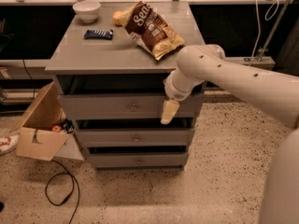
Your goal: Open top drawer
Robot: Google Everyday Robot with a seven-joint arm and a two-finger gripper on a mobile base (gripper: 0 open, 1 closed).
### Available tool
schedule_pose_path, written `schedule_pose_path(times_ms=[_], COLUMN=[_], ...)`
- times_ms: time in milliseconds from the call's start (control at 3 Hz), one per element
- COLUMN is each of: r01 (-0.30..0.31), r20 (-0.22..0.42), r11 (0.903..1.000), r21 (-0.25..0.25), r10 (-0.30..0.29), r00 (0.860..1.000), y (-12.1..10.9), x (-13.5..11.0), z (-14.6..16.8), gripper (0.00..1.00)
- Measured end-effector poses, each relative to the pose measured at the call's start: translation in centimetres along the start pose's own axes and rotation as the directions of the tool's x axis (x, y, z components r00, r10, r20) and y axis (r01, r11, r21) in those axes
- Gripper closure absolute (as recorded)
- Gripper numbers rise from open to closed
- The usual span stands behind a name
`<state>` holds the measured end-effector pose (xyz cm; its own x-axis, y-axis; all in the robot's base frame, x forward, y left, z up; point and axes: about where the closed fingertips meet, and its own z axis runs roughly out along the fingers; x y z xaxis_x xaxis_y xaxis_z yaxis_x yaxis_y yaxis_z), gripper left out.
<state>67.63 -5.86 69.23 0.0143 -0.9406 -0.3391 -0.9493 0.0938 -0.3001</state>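
The top drawer [107, 106] is the widest, tallest grey front of three in the cabinet, with a small round metal knob [134, 108] at its centre. A dark gap shows between it and the cabinet top. My gripper [169, 112] hangs pointing down from the white arm [219, 73], in front of the right part of the top drawer's front. It is to the right of the knob and apart from it. The two shorter drawer fronts [135, 137] lie below.
On the cabinet top [88, 55] lie a white bowl [87, 9], a blue bar [98, 34], a brown chip bag [152, 29] and a yellow item [119, 17]. An open cardboard box [39, 125] stands at the left, with a black cable [60, 192] on the floor.
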Motion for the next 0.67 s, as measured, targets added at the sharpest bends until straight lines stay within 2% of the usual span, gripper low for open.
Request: schedule_pose_path(times_ms=[333,667], r01=[0.002,-0.025], r20=[-0.021,-0.023], r11=[0.9997,0.9986], r21=[0.025,0.046], r10=[-0.001,0.026], r00=[1.0,0.999], y=[-1.1,-1.6], x=[0.0,0.9], z=[2.5,5.1], gripper=[0.0,0.0])
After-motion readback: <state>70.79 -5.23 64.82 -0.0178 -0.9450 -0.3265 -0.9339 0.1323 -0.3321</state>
